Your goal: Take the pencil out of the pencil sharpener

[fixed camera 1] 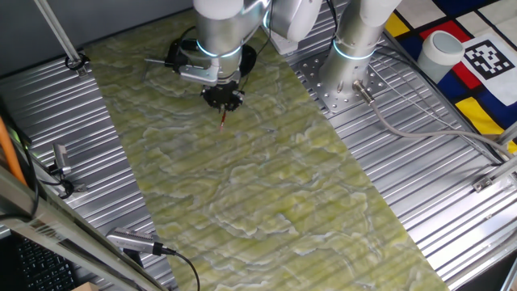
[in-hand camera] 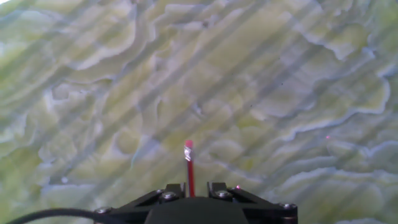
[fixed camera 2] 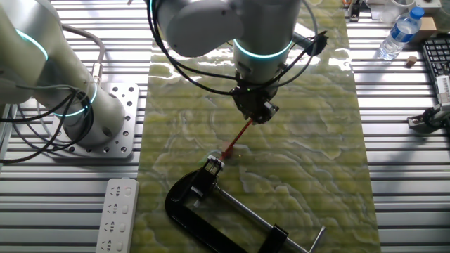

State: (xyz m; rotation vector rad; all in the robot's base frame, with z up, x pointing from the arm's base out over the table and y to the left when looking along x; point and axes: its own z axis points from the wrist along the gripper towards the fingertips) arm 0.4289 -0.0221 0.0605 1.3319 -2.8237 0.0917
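My gripper point(fixed camera 2: 254, 116) is shut on the pencil point(fixed camera 2: 239, 135), a thin dark red stick that slants down and to the left from the fingers, clear of the mat. Its whitish end hangs just up and right of the pencil sharpener point(fixed camera 2: 213, 166), a tiny pale block held in the jaw of a black clamp, with a small gap between them. In the hand view the pencil point(in-hand camera: 189, 165) sticks out straight ahead between the fingers of the gripper point(in-hand camera: 193, 186), and the sharpener is out of view. In one fixed view the gripper point(fixed camera 1: 222, 103) holds the pencil point(fixed camera 1: 223, 120) pointing down; the arm hides the sharpener there.
The black clamp point(fixed camera 2: 190, 204) with its long grey rod point(fixed camera 2: 246, 214) lies on the green marbled mat point(fixed camera 2: 302, 161) near its front edge. A white power strip point(fixed camera 2: 116, 211), the arm's base point(fixed camera 2: 84, 119), a water bottle point(fixed camera 2: 401, 31) and a white cup point(fixed camera 1: 440, 50) stand on the metal table around the mat.
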